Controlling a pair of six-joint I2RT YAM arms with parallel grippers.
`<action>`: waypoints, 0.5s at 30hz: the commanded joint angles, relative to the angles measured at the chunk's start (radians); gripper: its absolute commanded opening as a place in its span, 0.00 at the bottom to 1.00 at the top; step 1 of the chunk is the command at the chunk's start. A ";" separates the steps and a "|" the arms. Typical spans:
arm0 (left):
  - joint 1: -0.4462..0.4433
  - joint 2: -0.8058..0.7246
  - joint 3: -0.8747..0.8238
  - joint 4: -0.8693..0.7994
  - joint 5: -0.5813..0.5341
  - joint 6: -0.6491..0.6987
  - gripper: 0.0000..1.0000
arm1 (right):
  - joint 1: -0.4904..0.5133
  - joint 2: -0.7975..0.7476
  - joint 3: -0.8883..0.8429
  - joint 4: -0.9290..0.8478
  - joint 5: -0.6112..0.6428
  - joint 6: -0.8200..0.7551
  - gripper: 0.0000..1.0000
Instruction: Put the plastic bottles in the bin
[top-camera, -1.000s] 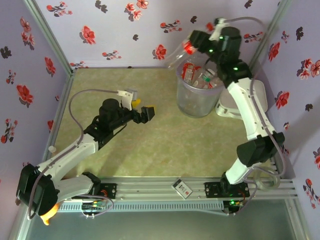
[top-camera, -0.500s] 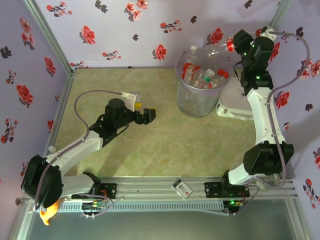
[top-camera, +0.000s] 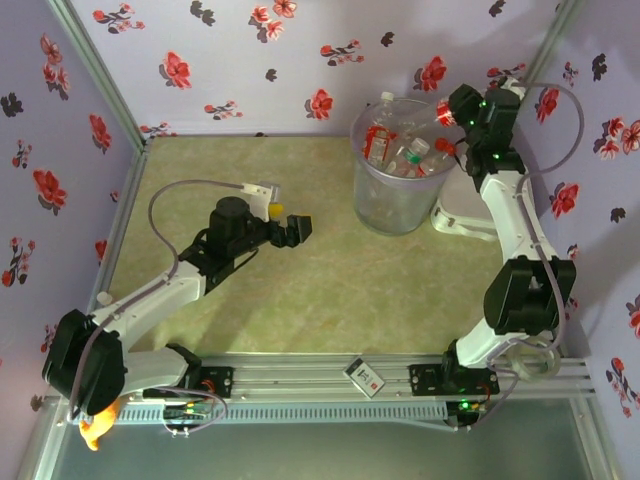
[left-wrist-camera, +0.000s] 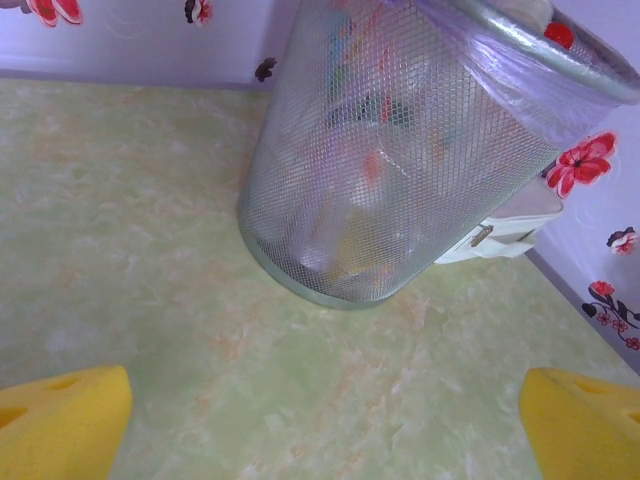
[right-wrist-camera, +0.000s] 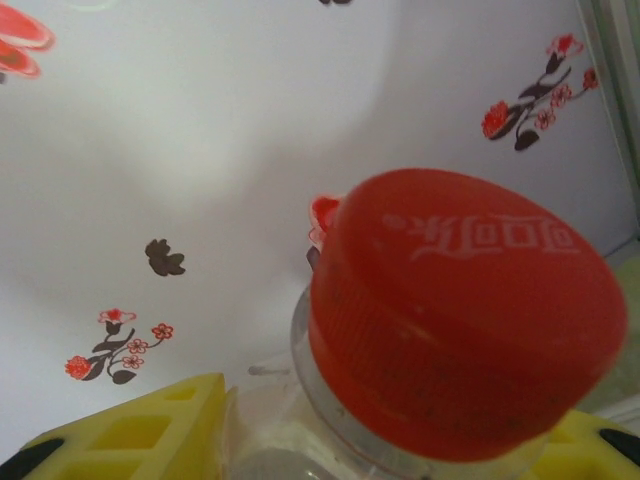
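Mesh bin (top-camera: 385, 207) (plastic bottles (top-camera: 408, 156) inside)

The right tool (right-wrist-camera: 370, 445) grips a clear bottle (right-wrist-camera: 265, 435) by the neck, with one yellow pad (right-wrist-camera: 150, 425) on its left and another at its right. The bottle's red cap (right-wrist-camera: 460, 320), with raised lettering, sits just ahead of the pads. Beyond the tool stands a pale wall (right-wrist-camera: 200, 130) printed with small red and dark flowers (right-wrist-camera: 115, 345).

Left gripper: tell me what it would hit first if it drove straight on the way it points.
The bin, probably low on its wall. The left gripper, jaws wide open, faces it across the table; nothing seems to lie between, though the gap is hard to judge.
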 joint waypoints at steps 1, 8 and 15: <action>0.007 0.016 -0.010 0.050 0.007 -0.022 1.00 | 0.033 0.003 -0.028 0.023 -0.026 0.001 0.35; 0.008 0.035 -0.013 0.096 0.020 -0.049 1.00 | 0.079 0.021 -0.120 0.063 -0.009 0.020 0.35; 0.007 0.033 -0.011 0.080 0.020 -0.042 1.00 | 0.088 0.015 -0.155 0.079 -0.003 0.024 0.42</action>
